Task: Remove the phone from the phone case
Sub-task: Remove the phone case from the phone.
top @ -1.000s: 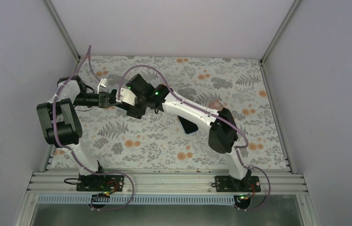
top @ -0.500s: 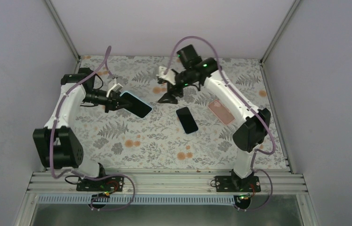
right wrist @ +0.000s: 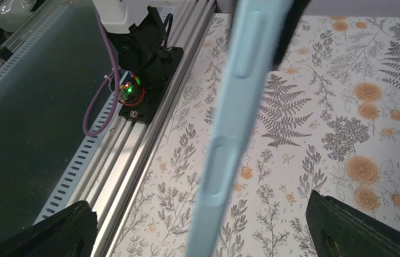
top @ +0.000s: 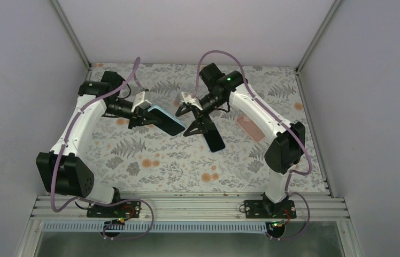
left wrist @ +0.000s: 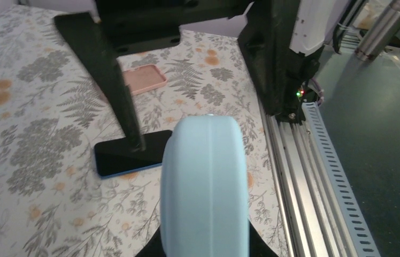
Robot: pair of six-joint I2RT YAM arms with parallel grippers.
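Overhead and close wrist views, table [top: 160, 167] shared

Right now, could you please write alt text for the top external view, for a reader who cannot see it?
The left gripper holds a light-blue cased phone above a floral table, and the open right gripper is close to its free end. A dark phone lies flat near the right gripper, and a pink case lies further right.

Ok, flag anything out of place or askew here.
Only the light-blue cased phone stands out: it is off the table, held tilted in the left gripper, with the open right gripper at its free end. The dark phone and pink case lie flat. Nothing looks spilled or damaged.
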